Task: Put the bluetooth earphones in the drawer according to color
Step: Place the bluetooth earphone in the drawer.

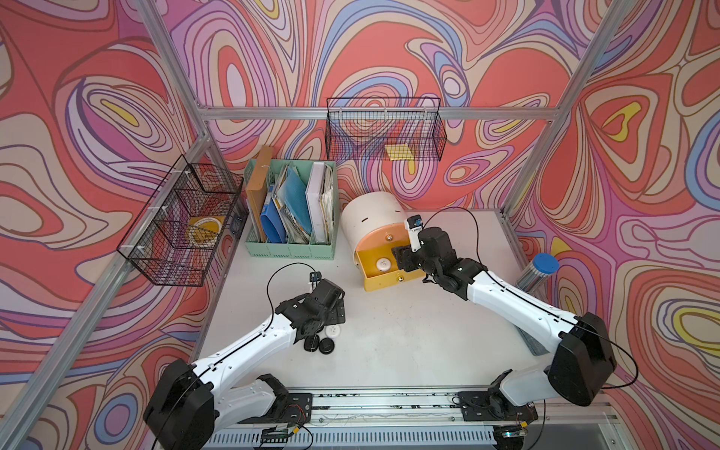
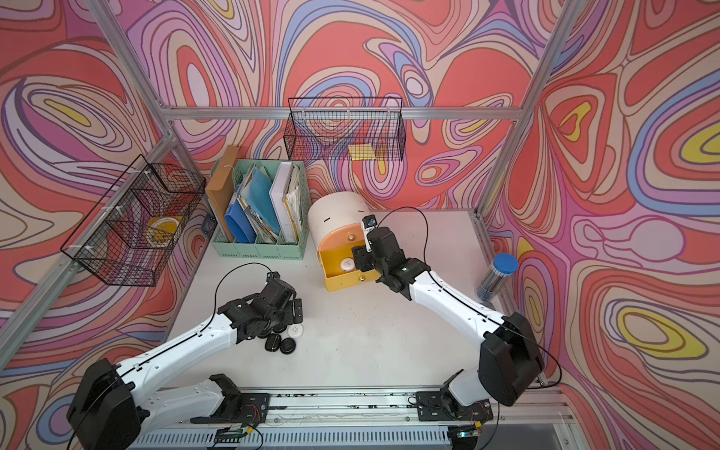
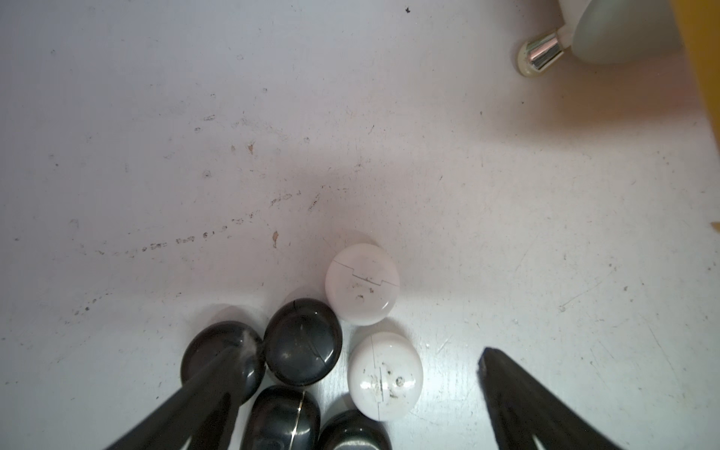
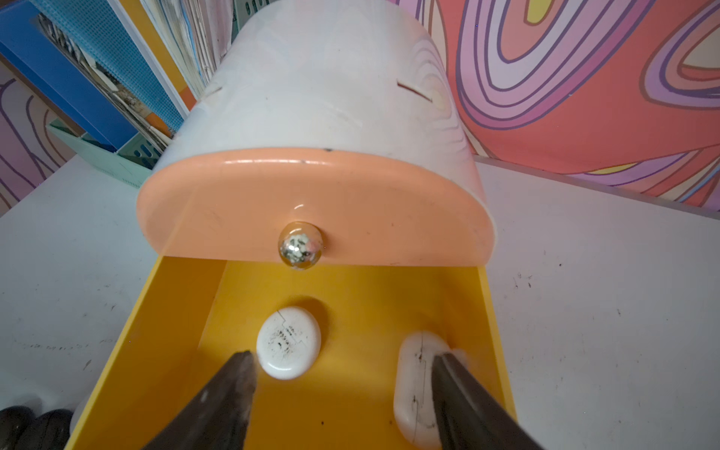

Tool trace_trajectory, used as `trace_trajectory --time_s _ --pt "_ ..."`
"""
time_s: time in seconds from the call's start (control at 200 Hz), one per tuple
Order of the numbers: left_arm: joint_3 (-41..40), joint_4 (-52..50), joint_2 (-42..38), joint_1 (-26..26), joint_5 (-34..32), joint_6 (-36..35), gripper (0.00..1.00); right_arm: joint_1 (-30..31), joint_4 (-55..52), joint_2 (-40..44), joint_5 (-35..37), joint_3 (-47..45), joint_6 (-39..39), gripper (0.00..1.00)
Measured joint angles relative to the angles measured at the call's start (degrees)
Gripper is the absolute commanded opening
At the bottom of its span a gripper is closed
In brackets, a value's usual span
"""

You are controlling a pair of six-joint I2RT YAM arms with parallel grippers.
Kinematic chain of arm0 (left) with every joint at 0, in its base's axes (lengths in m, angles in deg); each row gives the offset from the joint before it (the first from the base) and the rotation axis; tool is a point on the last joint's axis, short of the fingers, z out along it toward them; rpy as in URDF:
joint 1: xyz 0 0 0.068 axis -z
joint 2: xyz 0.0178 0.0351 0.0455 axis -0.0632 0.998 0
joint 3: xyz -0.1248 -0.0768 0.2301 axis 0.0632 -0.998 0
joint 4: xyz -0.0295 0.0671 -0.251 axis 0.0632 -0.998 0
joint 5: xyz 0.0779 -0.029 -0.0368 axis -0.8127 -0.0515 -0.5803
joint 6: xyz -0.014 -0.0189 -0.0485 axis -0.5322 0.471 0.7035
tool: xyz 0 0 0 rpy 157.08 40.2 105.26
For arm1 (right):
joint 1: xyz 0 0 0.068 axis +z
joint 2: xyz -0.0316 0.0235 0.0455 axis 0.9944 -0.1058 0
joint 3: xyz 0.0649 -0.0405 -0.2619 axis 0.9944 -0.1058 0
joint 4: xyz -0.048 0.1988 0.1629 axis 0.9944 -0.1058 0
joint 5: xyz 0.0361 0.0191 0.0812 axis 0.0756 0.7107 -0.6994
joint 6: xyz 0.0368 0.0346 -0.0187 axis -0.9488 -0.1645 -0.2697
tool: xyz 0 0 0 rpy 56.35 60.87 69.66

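Currently: right hand (image 4: 342, 355) spread wide above yellow drawer (image 4: 175, 311) containing two white earphones (image 4: 288, 343); left hand (image 3: 358, 352) gaping over black earphones (image 3: 302, 343) on desk (image 3: 233, 156).

2 black cases (image 3: 280, 419) partly beyond the left wrist view's edge

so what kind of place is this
Probably a robot test booth staged as a desk: aluminium frame hung with swirl-print walls, two arms bolted to a rail, and office props like the file holder and drawer chest.

A mint-green file holder (image 1: 290, 247) stood beyond the left hand (image 3: 362, 356); a blue-capped tube (image 1: 539, 272) sat well apart from the right hand (image 4: 343, 356).
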Motion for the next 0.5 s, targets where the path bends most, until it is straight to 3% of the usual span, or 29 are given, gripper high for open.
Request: trace_trajectory --time_s 0.285,0.496 --pt "2.6 1.0 8.1 -0.3 1.6 -1.0 0.97 0.0 -0.7 12.9 -2.3 -8.8 -3.3 0.84" --pt "2.6 2.6 11.7 -0.3 3.3 -1.3 0.81 0.0 -0.9 19.7 -2.7 -17.4 -6.3 0.84"
